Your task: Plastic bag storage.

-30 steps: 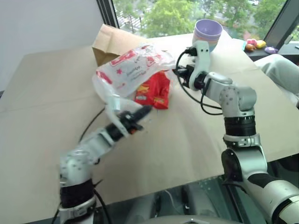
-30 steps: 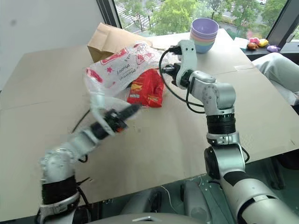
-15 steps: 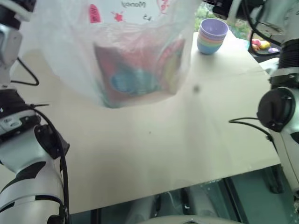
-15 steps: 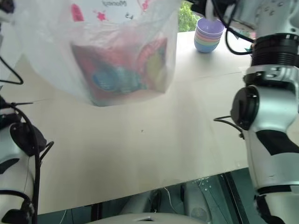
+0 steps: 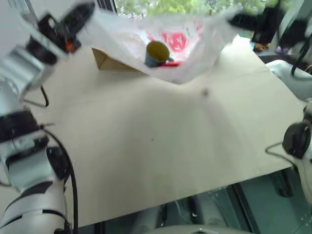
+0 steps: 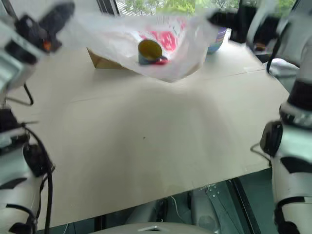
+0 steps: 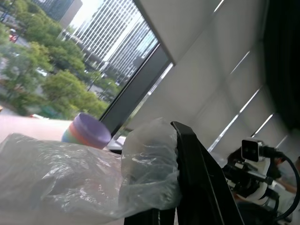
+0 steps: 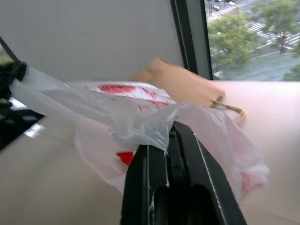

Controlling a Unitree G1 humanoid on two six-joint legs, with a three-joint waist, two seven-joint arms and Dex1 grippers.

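Note:
The plastic bag, thin translucent white with red-pink prints, hangs stretched above the table between my two grippers and sags in the middle. My left gripper is shut on one bunched end, up at the left. My right gripper is shut on the other end, up at the right. A blue mug with a yellow inside and something red show through the sagging plastic; I cannot tell whether they lie in the bag or behind it.
A brown paper bag lies on the beige table under the stretched bag, at the back left. A stack of pastel bowls stands at the back right, near the window. A person's knee shows at the table's right edge.
The bag lay on the table over a red packet a second ago. Both grippers have since lifted it and drawn apart, stretching it wide in the air. The camera view has shifted too.

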